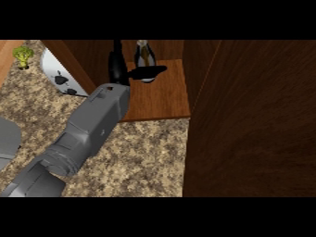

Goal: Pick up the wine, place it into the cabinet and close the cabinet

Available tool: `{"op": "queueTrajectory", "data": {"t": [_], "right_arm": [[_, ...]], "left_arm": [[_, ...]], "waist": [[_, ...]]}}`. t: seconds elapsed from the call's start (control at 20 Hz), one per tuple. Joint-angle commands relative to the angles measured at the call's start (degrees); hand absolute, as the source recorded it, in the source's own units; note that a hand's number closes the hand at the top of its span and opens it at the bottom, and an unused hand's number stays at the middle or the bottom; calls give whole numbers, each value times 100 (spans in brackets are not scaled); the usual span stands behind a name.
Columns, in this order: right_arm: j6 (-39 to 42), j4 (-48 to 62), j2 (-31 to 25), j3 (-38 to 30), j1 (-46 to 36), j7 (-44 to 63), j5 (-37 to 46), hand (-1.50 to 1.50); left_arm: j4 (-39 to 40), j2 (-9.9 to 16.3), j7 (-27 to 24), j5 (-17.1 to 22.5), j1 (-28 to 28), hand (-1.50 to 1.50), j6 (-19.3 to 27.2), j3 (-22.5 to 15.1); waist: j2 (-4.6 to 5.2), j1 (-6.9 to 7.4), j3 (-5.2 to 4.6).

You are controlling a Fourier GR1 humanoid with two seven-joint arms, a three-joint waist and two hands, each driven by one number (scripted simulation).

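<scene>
Nearest the view's lower edge, a grey forearm (85,134) rises from the lower left and slants up across the speckled stone worktop (147,157) toward the cabinet. From where it enters I take it for the left arm, though only one arm shows, so that is a judgement. A pale grey rounded shape sits at the left edge; what it is cannot be told.

The arm ends in the left hand (123,71), which reaches over the front lip of the cabinet's wooden shelf (164,99). Its fingers (148,71) look spread — one dark digit points up, another juts right toward the wine bottle (144,58) — and they seem to lie beside the bottle rather than curled round it, though contact is hard to judge.

The bottle stands upright at the shelf's back, inside the cabinet, so the placing appears done. The hand's splayed pose fits a release.

The dark cabinet door (263,120) hangs open at the right, filling that side — closing it is what remains. Far left, a small green plant (23,55) stands on the worktop by a white appliance (59,74).
</scene>
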Motion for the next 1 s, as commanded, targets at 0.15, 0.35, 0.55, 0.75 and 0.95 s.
{"op": "queueTrajectory", "data": {"t": [0.15, 0.35, 0.55, 0.75, 0.95], "right_arm": [[-76, -1171, -79, -44, 409, 470, -418, -150], [32, -949, -62, 131, 594, 163, -329, -150], [-199, -1016, 9, -125, 339, 480, -500, -150], [-183, -1147, -34, -36, 459, 509, -322, -150], [-176, -1383, -50, 86, 655, 522, -281, -150]], "left_arm": [[-155, 309, -427, -131, 289, -150, -766, 21], [-456, 220, -691, -12, 296, -150, -1086, 237], [-916, 154, -775, -23, 408, -150, -1214, 273], [-1429, -11, -794, -114, 764, -150, -1183, 190], [-1926, -15, -531, -133, 996, -150, -1167, 153]], "waist": [[-57, 142, -9], [-67, 169, -7], [-119, 339, -5], [-157, 413, -5], [-172, 407, -5]]}}
